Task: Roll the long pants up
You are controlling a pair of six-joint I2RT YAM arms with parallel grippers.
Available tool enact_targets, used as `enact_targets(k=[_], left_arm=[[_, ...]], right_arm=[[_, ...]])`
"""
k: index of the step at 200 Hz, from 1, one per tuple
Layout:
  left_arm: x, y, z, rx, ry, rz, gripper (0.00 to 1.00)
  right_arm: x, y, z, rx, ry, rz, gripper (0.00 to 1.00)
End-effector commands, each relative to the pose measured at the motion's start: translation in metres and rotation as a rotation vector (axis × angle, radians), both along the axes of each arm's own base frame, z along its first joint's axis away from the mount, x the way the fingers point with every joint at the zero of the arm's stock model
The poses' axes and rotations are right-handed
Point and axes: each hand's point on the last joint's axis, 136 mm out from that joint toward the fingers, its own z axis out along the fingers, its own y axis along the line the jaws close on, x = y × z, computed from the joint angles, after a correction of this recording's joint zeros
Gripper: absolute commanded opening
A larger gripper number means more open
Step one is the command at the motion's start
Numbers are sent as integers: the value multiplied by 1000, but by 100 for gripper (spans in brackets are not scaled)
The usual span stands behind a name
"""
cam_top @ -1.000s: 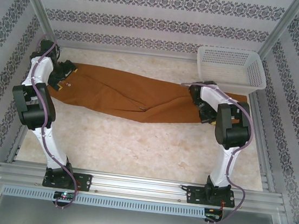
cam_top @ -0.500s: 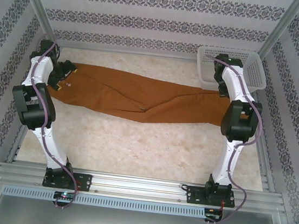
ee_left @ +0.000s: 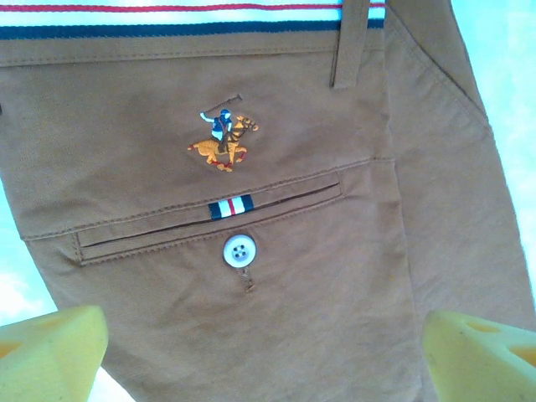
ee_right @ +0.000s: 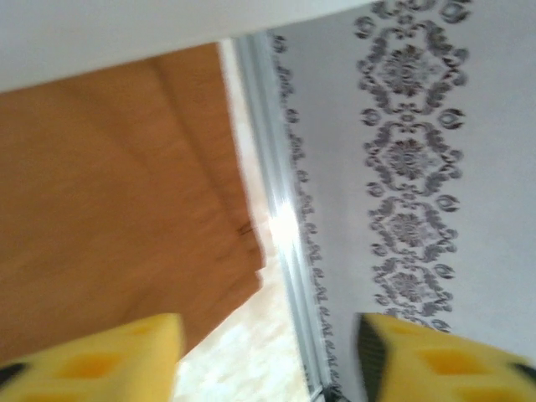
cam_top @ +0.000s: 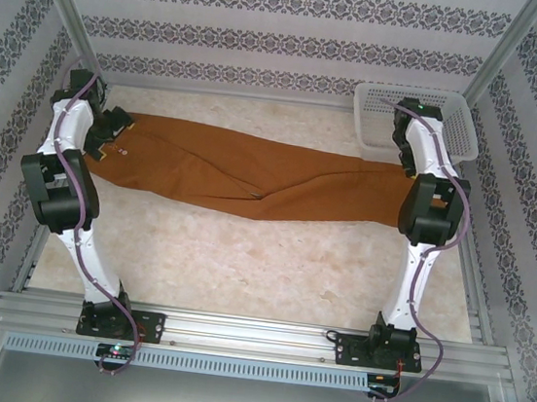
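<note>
The long pants lie flat across the table, waist at the left and leg ends at the right. My left gripper hovers over the waist end. In the left wrist view its yellow fingertips stand wide apart, open, above the seat of the pants, where a back pocket, a white button and a polo logo show. My right gripper hangs over the leg ends by the basket. The right wrist view is blurred; that gripper is open and empty, with the leg hems to its left.
A white mesh basket stands at the back right corner, close behind the right arm. Aluminium rails and patterned walls bound the table. Bare marbled tabletop lies in front of the pants.
The right arm has lifted off the leg ends and swung back toward the basket, then settled slightly. The left arm has barely moved. The pants lie as before.
</note>
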Motion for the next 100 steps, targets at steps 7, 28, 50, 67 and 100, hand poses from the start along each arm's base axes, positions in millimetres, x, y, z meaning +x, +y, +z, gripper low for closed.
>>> enact_targets(k=[7, 28, 50, 67, 100], left_arm=[[-5, 1, 13, -12, -26, 20, 38], [-8, -1, 9, -28, -16, 34, 3], [-7, -3, 10, -35, -25, 30, 2], [-7, -2, 9, -32, -23, 27, 1], [-8, -1, 1, -32, 16, 21, 0]], right_arm=[[-5, 103, -2, 224, -52, 160, 0], [-17, 150, -43, 282, 51, 226, 0], [-18, 172, -78, 354, 87, 211, 0], [-14, 184, -96, 422, 93, 207, 0], [-5, 199, -116, 506, 127, 247, 0]])
